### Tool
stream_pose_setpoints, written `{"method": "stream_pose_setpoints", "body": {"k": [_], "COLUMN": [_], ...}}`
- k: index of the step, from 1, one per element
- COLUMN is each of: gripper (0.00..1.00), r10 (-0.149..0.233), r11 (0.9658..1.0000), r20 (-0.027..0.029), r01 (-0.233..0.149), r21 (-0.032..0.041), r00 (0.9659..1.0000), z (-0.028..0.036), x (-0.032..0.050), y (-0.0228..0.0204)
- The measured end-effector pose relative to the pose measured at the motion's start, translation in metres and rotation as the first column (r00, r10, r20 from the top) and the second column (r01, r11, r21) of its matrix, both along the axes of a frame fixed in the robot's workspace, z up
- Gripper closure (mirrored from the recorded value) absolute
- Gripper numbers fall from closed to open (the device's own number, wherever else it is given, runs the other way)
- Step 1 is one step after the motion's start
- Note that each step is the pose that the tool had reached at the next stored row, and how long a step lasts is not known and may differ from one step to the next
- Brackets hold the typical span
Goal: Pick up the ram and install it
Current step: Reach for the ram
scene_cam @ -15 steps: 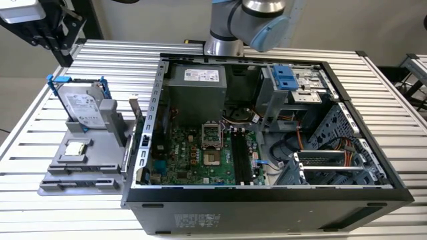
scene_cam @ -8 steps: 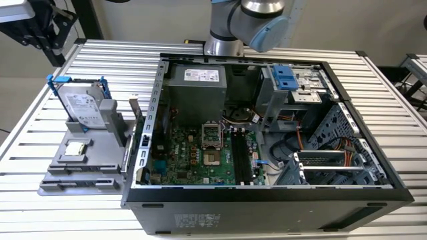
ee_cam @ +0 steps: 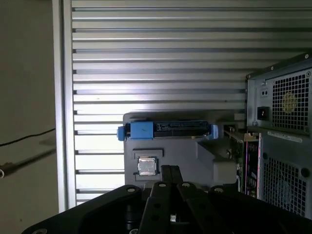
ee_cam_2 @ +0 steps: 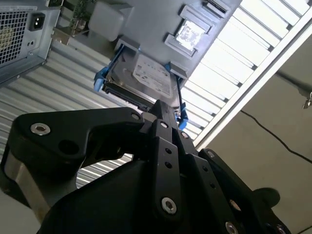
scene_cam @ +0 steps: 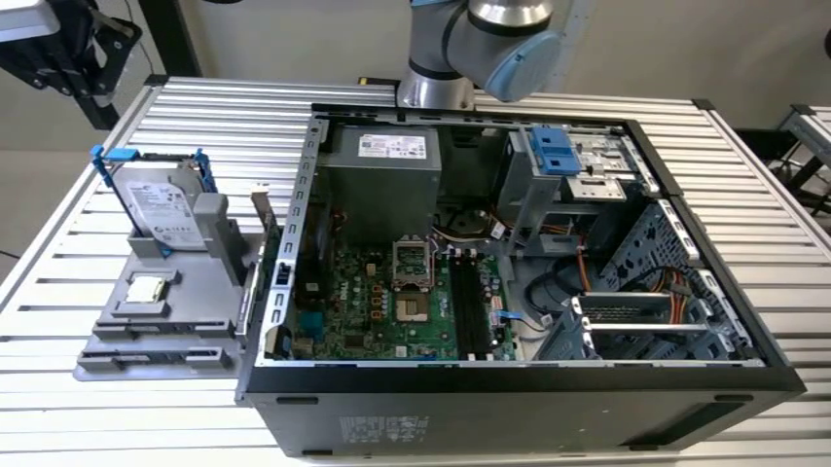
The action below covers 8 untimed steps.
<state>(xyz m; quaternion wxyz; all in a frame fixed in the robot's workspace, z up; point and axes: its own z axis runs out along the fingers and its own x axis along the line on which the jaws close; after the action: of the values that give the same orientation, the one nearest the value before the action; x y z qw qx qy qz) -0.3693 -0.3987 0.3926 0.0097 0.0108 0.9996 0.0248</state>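
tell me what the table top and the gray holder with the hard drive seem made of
Table: likely aluminium, bare silver ribbed slats with a bright sheen.
Holder: probably matte gray plastic, dull with moulded steps; could be painted.

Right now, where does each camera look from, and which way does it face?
Exterior view: high above the table, looking down into the open computer case; the arm shows beyond it.
First wrist view: on the arm, looking past the gripper at the hard drive and processor.
Second wrist view: also on the arm, skewed, gripper before the hard drive.
Shared: all show the hard drive.
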Motion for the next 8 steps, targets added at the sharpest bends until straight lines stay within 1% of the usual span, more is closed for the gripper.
{"method": "stream_pose_setpoints", "body": {"k": [2, 4, 6, 8], "gripper": [1.00, 1.00, 1.00, 1.00], "r10": [0.000, 0.000, 0.000, 0.000], "r11": [1.0000, 1.0000, 1.0000, 1.0000], "r20": [0.0000, 0.0000, 0.0000, 0.0000], "r01": [0.000, 0.000, 0.000, 0.000], "r21": [0.0000, 0.0001, 0.0000, 0.0000], "r00": [1.0000, 1.0000, 1.0000, 1.0000], "z": [0.0000, 0.0000, 0.0000, 0.0000], "x": [-0.0002, -0.0003, -0.0002, -0.0002], "y": [-0.0002, -0.0020, -0.0057, -0.0106]}}
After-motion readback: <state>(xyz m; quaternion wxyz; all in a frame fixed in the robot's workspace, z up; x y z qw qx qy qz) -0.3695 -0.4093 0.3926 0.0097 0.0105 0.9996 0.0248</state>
